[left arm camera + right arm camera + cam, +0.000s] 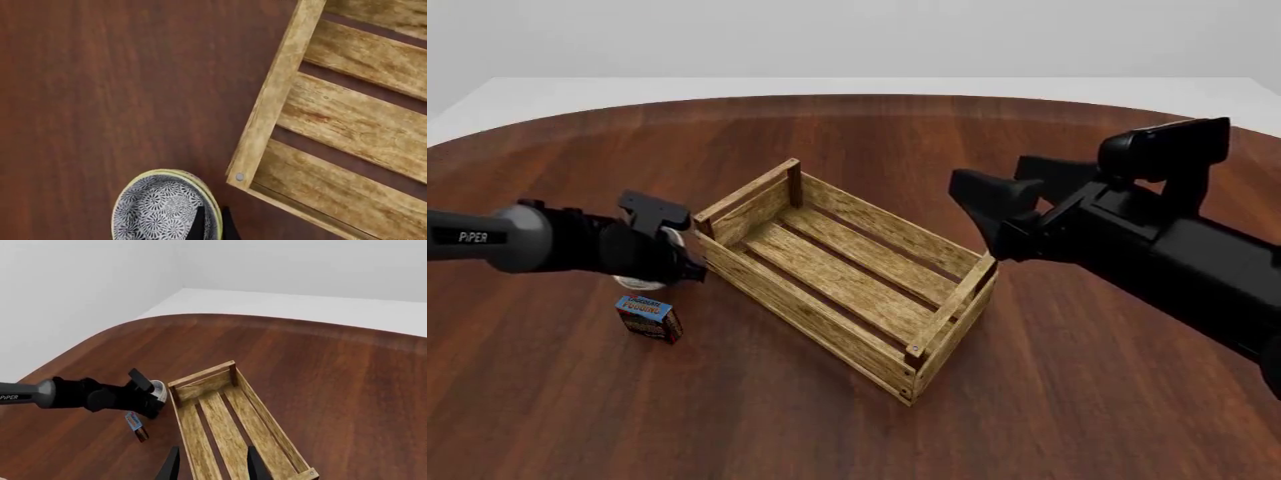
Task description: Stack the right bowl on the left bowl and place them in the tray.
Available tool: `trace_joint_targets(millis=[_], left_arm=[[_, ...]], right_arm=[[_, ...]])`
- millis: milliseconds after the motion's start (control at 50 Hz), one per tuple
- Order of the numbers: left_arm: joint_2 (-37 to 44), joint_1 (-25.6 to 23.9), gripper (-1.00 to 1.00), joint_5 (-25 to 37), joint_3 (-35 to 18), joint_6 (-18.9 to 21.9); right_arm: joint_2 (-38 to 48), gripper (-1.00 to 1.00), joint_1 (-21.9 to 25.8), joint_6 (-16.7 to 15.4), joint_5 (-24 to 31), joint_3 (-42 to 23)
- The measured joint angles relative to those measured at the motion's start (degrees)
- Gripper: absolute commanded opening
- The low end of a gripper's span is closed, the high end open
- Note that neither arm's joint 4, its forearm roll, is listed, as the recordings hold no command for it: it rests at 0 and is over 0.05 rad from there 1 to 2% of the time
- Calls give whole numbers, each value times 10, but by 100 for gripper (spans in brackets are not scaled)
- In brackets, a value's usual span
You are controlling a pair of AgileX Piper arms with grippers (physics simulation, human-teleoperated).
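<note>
A white bowl [157, 210] with a blue-grey floral pattern shows in the left wrist view, just off the tray's [347, 125] near corner. My left gripper [213, 227] is shut on its rim, one finger inside and one outside. I cannot tell whether it is a single bowl or two nested. From the front, the bowl [637, 281] peeks out under the left gripper [678, 250], beside the left end of the tray [841, 270]. My right gripper [213, 467] is open and empty, held high over the tray [227, 425]; the front view shows this gripper [972, 208] above the tray's right end.
A small blue-and-red box [649, 318] stands on the dark wood table just in front of the left gripper, also visible as the box [135, 424] in the right wrist view. The tray holds nothing. The table's far edge curves round behind.
</note>
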Motion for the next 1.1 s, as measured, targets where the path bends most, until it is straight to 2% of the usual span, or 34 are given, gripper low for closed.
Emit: trace_joint_targets(millis=[600, 1100], left_arm=[[-27, 35, -100, 28, -5, 39], [-89, 40, -100, 68, -12, 54]], right_arm=[[0, 100, 0, -1, 0, 1], [-4, 100, 1, -2, 3, 1]])
